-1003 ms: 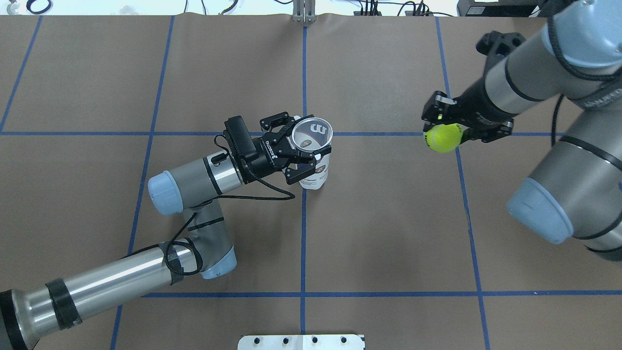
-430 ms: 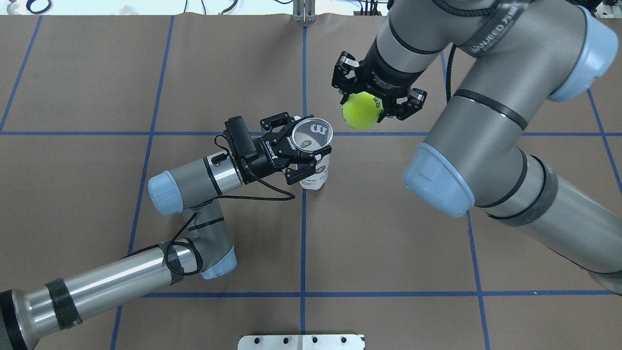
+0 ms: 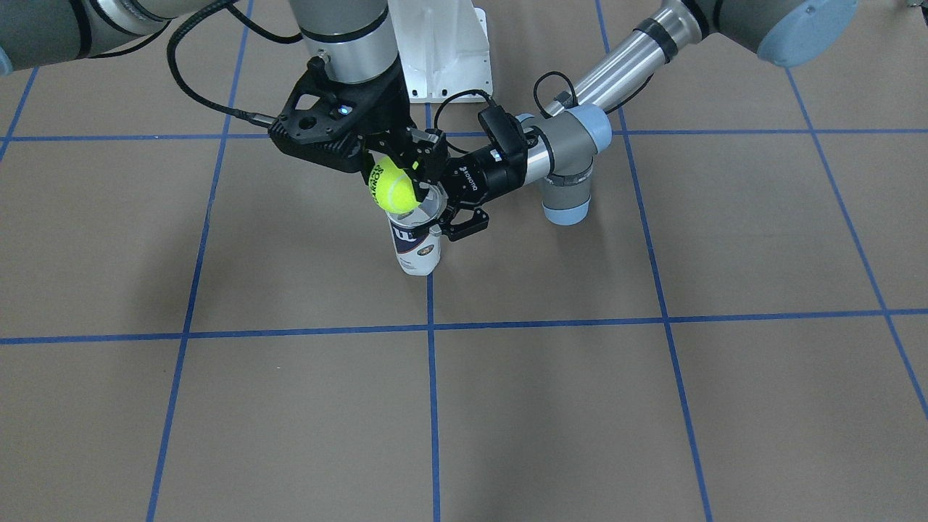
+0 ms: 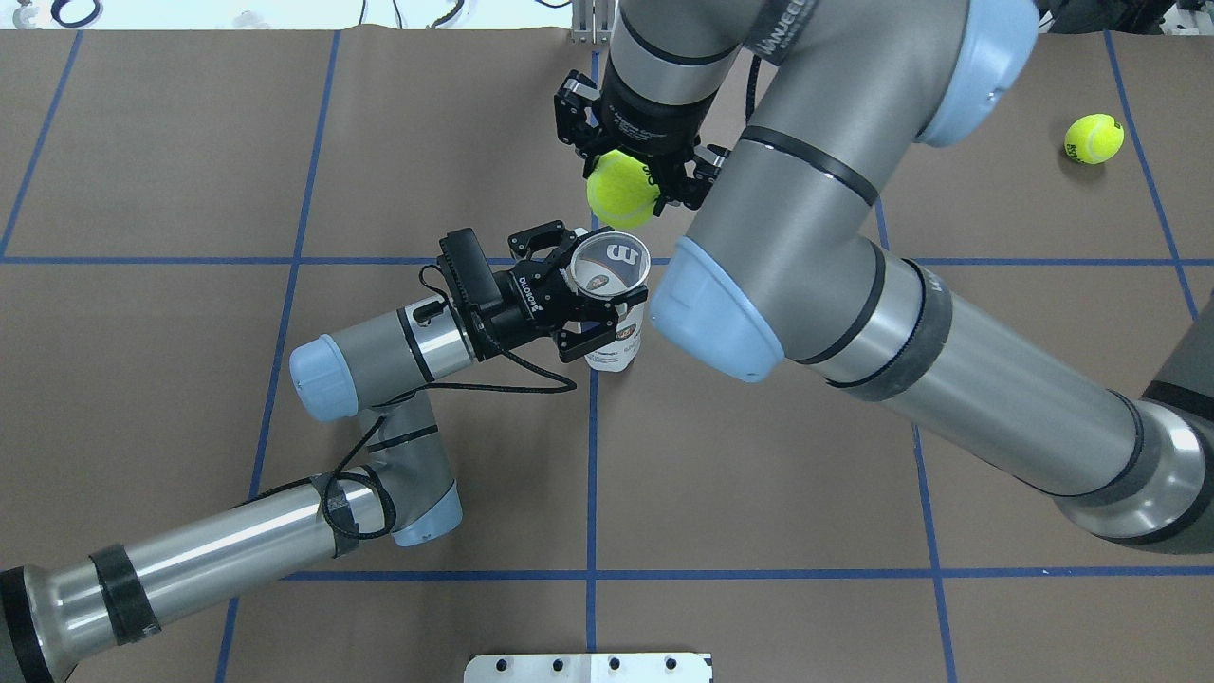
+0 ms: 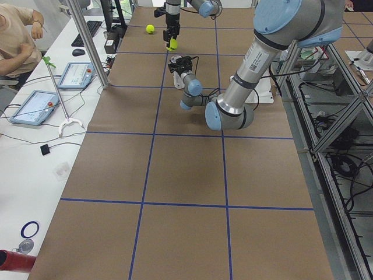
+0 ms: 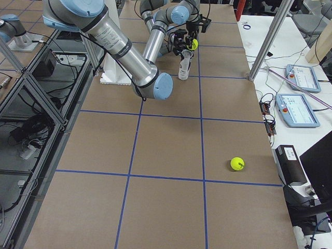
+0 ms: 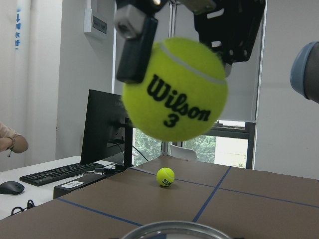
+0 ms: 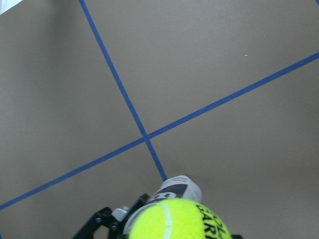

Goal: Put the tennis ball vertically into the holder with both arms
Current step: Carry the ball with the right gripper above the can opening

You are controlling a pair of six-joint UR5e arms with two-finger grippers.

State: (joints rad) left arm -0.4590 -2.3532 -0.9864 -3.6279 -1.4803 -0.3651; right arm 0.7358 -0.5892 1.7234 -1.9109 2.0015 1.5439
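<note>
The tennis ball [image 4: 622, 188] hangs over the holder [image 4: 621, 343]
Only the left wrist view shows its "Wilson 3" print. The right gripper [image 4: 628, 178] points down, squeezing the ball. The left gripper [image 4: 590, 286] reaches in sideways, hugging the upright holder on the table [image 4: 759, 474].

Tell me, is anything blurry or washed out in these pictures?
Left wrist view: the near ball is sharp, its lettering readable, but the can at the bottom edge is blurred. Right wrist view: the ball is cut off by the frame. Overhead view: the strip beyond the table is washed out. Front-facing view: soft shadows only.
</note>
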